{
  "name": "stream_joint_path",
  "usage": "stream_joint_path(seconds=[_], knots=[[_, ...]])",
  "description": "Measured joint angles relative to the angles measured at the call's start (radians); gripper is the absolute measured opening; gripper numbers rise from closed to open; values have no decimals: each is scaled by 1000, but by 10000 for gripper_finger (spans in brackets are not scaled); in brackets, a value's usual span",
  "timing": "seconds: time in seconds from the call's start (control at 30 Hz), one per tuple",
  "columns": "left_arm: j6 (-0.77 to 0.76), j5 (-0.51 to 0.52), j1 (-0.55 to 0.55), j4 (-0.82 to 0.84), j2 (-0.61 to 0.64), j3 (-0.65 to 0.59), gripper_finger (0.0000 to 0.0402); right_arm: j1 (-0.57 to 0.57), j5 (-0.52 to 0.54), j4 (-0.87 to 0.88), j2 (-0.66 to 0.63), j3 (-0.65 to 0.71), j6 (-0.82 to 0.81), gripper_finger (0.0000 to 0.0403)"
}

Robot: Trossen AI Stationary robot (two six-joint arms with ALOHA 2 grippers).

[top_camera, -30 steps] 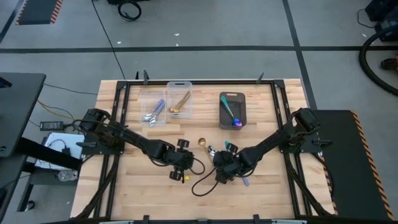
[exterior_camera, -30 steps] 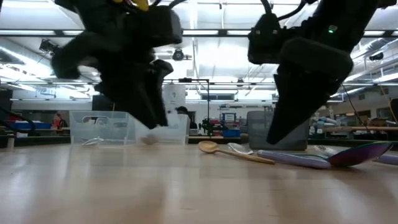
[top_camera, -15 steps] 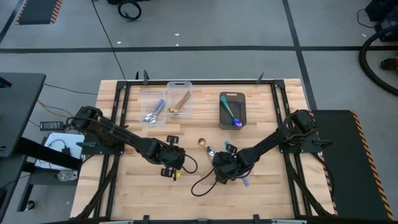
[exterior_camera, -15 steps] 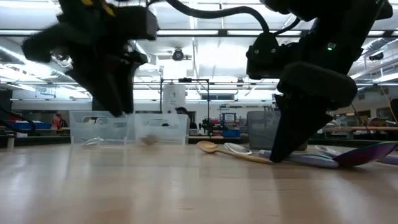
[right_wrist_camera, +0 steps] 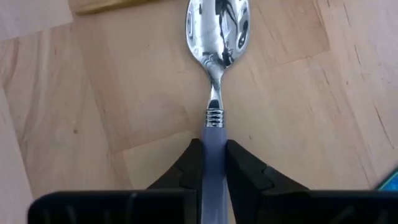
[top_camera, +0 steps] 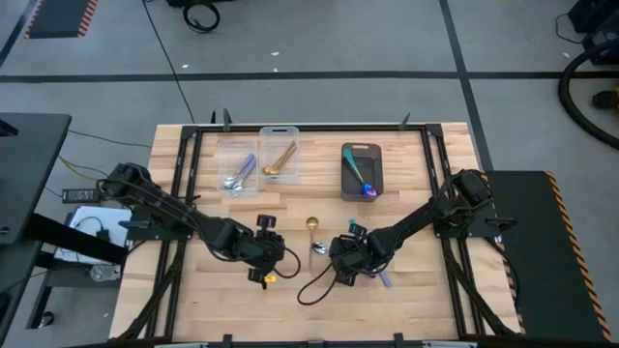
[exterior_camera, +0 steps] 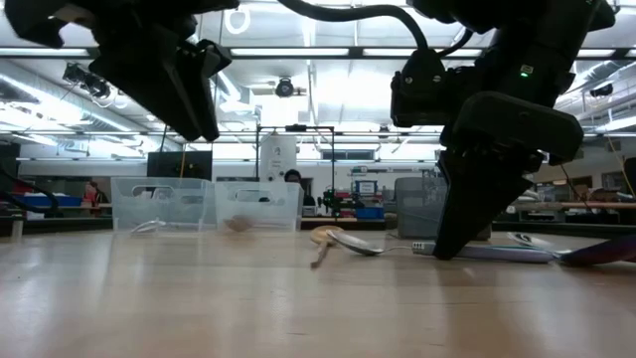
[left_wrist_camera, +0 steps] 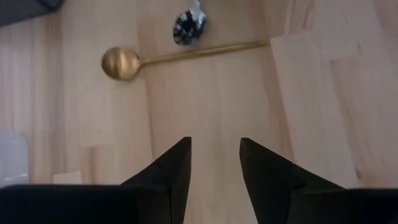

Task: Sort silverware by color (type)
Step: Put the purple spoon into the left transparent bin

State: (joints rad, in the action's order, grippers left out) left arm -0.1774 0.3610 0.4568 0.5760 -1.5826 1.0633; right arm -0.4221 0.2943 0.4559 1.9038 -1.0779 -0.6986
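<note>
Right gripper point(right_wrist_camera: 211, 163), centre of the high view, has closed its fingers onto the lavender handle of the silver spoon point(right_wrist_camera: 216, 37), which lies flat on the table point(top_camera: 416, 290); a second ago they stood apart. Left gripper point(left_wrist_camera: 214, 163) has drawn back leftward, fingers apart, empty. The gold spoon point(left_wrist_camera: 177, 57) seems turned from its earlier angle.

A pale wooden table point(top_camera: 416, 300) fills the centre of the overhead frame. Toward its top edge sit two clear bins point(top_camera: 256, 159) and, further right, a dark grey bin point(top_camera: 361, 171). Mid-table lie a gold spoon point(top_camera: 311, 226) and a silver spoon point(right_wrist_camera: 216, 37).
</note>
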Motion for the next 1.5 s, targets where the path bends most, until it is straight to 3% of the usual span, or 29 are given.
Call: stream_joint_path(seconds=[0.53, 0.77, 0.97, 1.13, 1.5], knots=[[-24, 6, -7, -36, -1, -1, 144, 14, 97, 68, -72, 7, 80, 53], [-20, 95, -5, -35, -1, -1, 146, 16, 167, 83, -110, 6, 135, 53], [-21, 110, -6, -59, -1, -1, 183, 23, 216, 72, -130, 6, 208, 53], [-26, 114, -6, -106, -1, -1, 219, 27, 225, -44, -130, 45, 264, 55], [-26, 114, -6, -154, -1, -1, 209, 64, 227, -78, -130, 56, 312, 57]])
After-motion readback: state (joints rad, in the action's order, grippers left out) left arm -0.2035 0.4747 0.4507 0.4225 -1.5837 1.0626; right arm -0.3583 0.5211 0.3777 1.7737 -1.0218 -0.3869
